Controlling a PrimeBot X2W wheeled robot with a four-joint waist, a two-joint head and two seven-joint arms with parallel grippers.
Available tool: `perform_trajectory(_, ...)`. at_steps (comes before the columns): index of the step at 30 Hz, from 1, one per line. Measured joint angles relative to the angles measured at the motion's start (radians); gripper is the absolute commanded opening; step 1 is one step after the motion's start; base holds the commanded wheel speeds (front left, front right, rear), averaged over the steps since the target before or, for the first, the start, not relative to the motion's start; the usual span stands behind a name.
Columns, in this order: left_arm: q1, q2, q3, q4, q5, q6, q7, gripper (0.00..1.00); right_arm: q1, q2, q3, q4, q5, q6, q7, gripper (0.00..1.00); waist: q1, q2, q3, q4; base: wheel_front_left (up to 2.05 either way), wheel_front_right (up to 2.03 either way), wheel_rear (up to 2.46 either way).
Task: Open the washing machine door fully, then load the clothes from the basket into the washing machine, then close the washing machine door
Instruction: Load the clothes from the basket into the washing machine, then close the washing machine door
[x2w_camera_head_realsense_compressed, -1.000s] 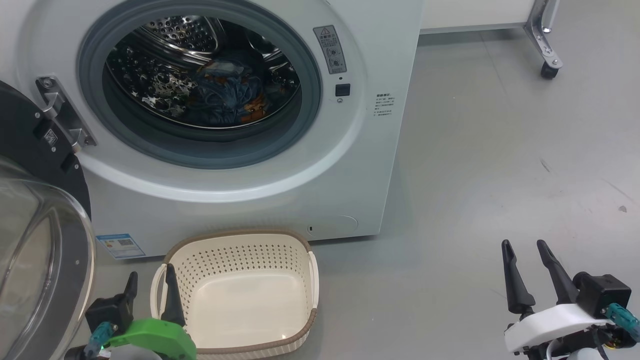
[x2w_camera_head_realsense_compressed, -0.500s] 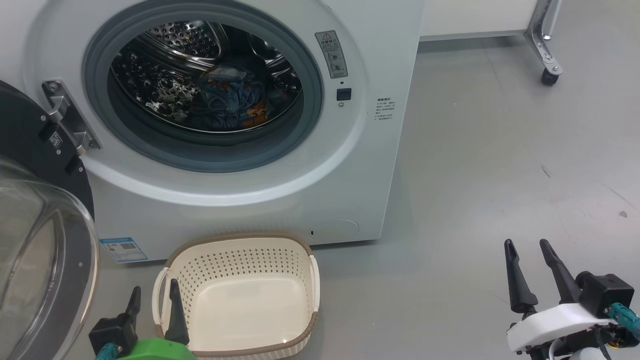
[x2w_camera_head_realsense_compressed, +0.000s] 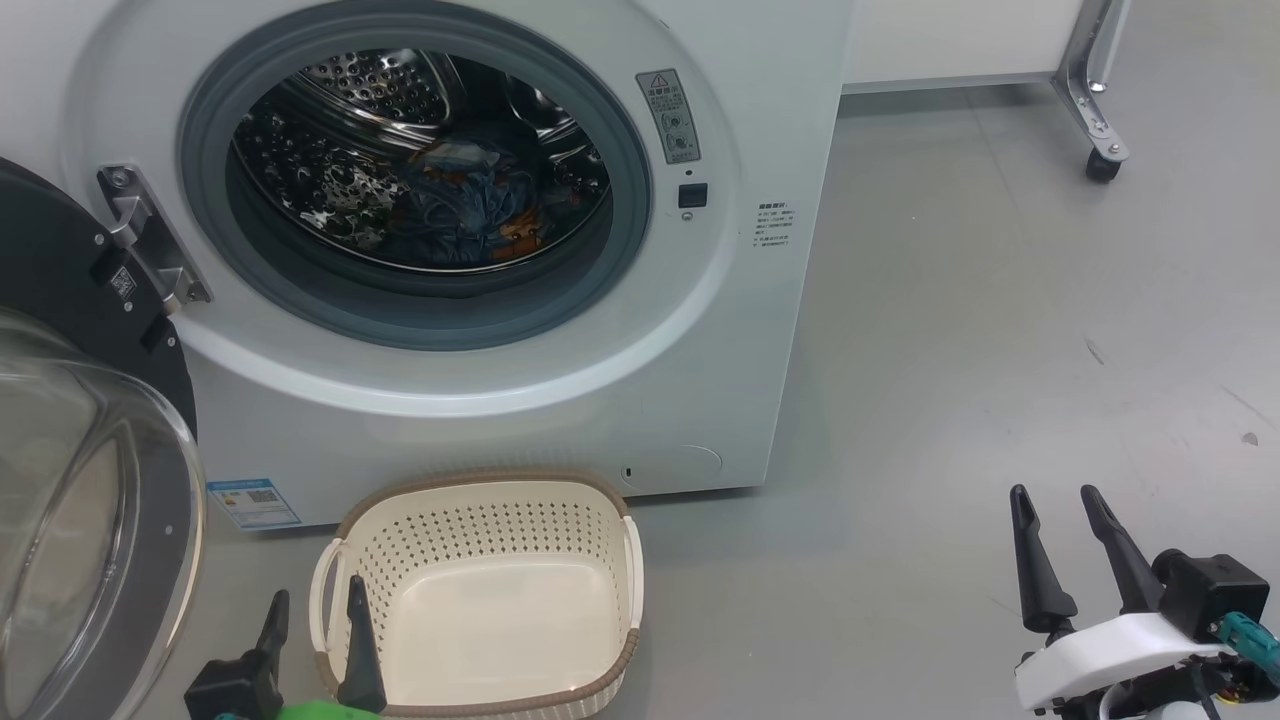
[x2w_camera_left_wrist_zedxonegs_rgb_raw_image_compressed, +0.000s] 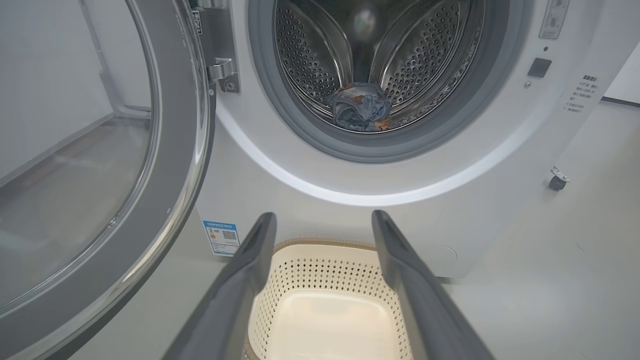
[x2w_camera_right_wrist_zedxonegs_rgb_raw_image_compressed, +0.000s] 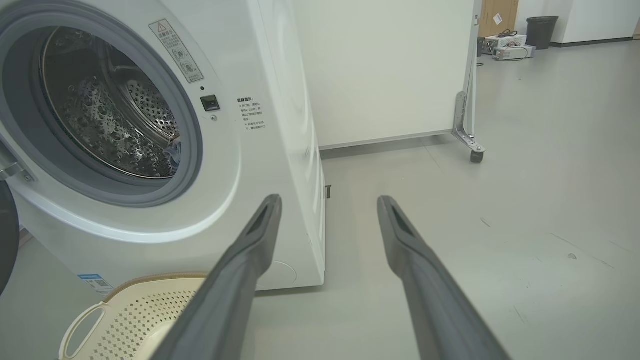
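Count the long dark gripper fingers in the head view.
4. Two on the left gripper at lower left, by the cream perforated plastic basket; two on the right gripper at lower right, over grey floor.

Warning-triangle label (x2w_camera_head_realsense_compressed: 668, 116) and QR-code sticker (x2w_camera_head_realsense_compressed: 253, 502) on washing machine (x2w_camera_head_realsense_compressed: 500, 420); wording illegible

I see a smooth grey floor (x2w_camera_head_realsense_compressed: 1000, 330) with a few small dark marks (x2w_camera_head_realsense_compressed: 1094, 351). A big white board (x2w_camera_right_wrist_zedxonegs_rgb_raw_image_compressed: 390, 70) stands on a metal leg (x2w_camera_right_wrist_zedxonegs_rgb_raw_image_compressed: 462, 117) with a little black wheel (x2w_camera_head_realsense_compressed: 1102, 166). Far back, I spot a dark bin (x2w_camera_right_wrist_zedxonegs_rgb_raw_image_compressed: 543, 31) by a pale wall (x2w_camera_right_wrist_zedxonegs_rgb_raw_image_compressed: 590, 20).
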Motion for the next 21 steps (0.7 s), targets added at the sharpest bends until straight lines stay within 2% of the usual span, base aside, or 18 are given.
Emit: perform_trajectory(21, 0.043, 0.001, -0.001, -0.053, 0.001, 0.009, 0.0, 1.0, 0.0, 0.002, -0.003, -0.008, 0.0, 0.0, 0.0, 1.0, 0.0, 0.0, 0.004, 0.003, 0.0, 0.0, 0.0)
